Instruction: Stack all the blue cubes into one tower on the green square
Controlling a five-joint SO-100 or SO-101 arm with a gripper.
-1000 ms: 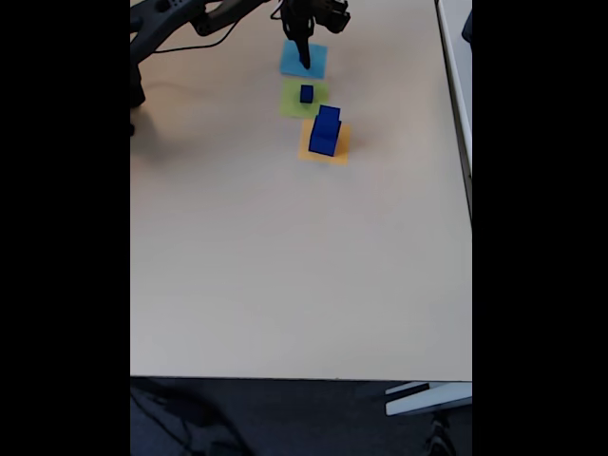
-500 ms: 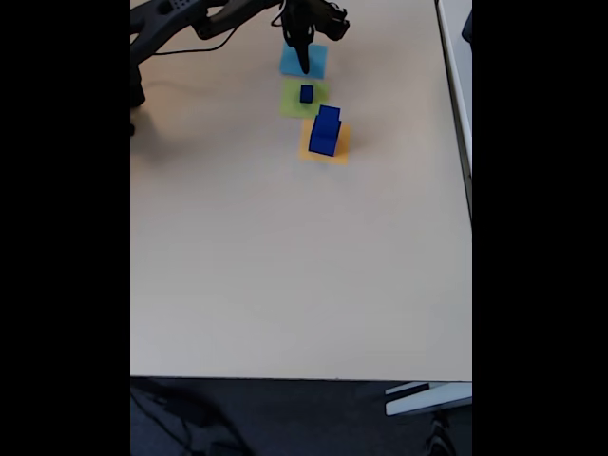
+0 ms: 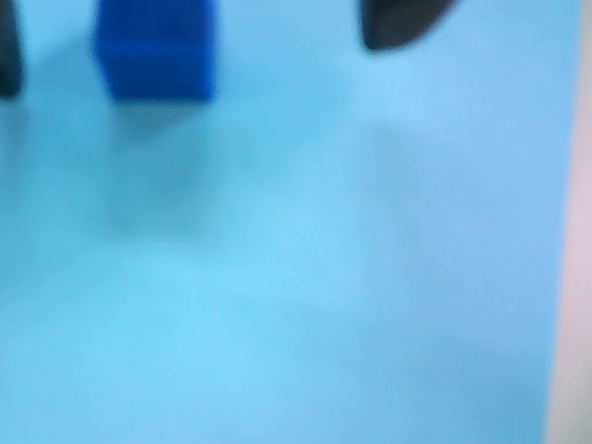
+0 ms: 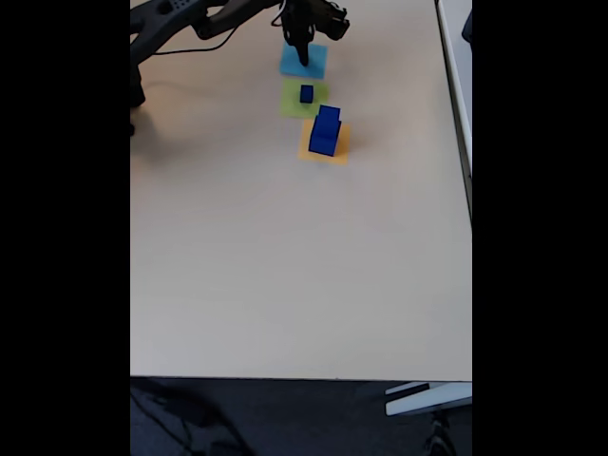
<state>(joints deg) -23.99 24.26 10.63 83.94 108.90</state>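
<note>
A: Light-blue paper [image 3: 305, 268] takes up almost the whole wrist view, blurred. We see a dark blue cube [image 3: 155, 48] at the top left of it, and a strip of pale worktop [image 3: 575, 277] down the right edge.

B: And two dark fingertips, one at the top [image 3: 400, 23] and one at the left edge. Are the jaws parted?

A: We see the two tips well apart, with that cube between them. So the jaws are partly open and closing on the cube.

B: In the fixed view, where do we find the gripper [image 4: 303, 55]?

A: Over the light-blue square [image 4: 304, 60] at the far end of the beige worktop [image 4: 285, 266], pointing down at it. Whether it touches the paper, we cannot tell.

B: And the cubes?

A: The small cube [image 4: 306, 93] sits on the green square [image 4: 304, 98], just nearer than the blue one. Nearer again and slightly right lies the orange square [image 4: 325, 142], which carries the medium cube [image 4: 329, 116] stacked on the large cube [image 4: 323, 141].

B: So we count three paper squares in a row, close together.
</note>
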